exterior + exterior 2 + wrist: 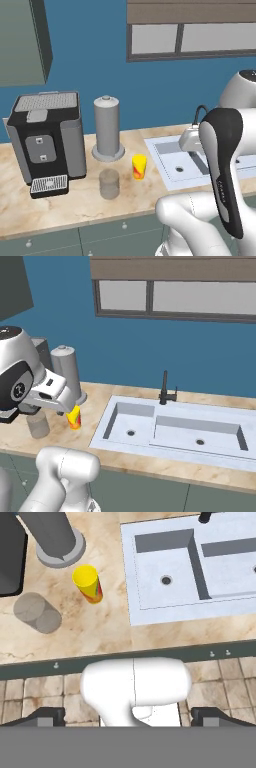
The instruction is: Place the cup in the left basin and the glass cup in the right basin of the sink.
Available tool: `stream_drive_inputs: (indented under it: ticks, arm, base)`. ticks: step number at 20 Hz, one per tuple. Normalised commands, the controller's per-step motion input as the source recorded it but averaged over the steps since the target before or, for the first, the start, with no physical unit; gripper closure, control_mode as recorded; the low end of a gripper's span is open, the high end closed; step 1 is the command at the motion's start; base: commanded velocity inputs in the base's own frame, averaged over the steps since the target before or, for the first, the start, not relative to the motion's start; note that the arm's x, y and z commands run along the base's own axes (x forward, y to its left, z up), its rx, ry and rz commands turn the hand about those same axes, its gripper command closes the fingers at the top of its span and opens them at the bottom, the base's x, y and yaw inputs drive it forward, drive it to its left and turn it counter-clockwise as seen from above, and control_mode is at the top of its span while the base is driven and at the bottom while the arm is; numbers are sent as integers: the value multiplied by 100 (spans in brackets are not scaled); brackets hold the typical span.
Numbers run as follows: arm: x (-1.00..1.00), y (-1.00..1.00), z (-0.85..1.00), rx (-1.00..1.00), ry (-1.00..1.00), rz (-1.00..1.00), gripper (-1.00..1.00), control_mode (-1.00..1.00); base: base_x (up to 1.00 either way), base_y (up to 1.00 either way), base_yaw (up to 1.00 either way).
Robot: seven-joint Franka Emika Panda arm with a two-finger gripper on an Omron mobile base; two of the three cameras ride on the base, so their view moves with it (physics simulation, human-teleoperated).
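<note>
Two basins make up the pale sink [175, 453], which fills the lower right of the right base view: the narrower left basin [131, 423] and the wider right basin [200, 433], each with a small round drain, and a slim black faucet [165, 388] standing at the back rim. That view gives the whole sink. In the left base view the arm covers most of it, leaving the left basin [175, 162] and a strip of rim at centre right.

Marbled beige counter [75, 200] runs across all three views. The coffee machine [47, 135], black and grey, stands at the left of the left base view. A tall grey canister [107, 127] on a round base stands to its right.

Below the canister the glass cup [109, 183] stands upright at lower centre, with the cup [139, 166], yellow with red splashes, near it to the right and apart from it, short of the sink rim. In the right base view the arm hides at most the top edges of both. From above, the hand view shows the cup [87, 583] at upper left and the glass cup [37, 613] at far left, both on the counter, outside the basins.

The gripper [128, 717] shows two dark fingertips [47, 717] far apart at the bottom corners of the hand view, spread wide and holding nothing.
</note>
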Motion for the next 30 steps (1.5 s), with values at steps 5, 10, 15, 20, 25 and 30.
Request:
stream_drive_inputs:
  ticks: [5,10,15,20,25,30]
  arm:
    - [0,0,0,0,0,0,-100,100]
    - [0,0,0,0,0,0,-100,100]
    - [0,2,0,0,0,0,-100,-100]
    - [0,39,-3,0,0,0,-100,-100]
    - [1,61,-7,0,0,0,-100,-100]
    - [14,57,-14,0,0,0,-100,-100]
  base:
    - [13,9,0]
    - [0,0,0]
    - [0,0,0]
    - [0,0,0]
    - [0,0,0]
    - [0,0,0]
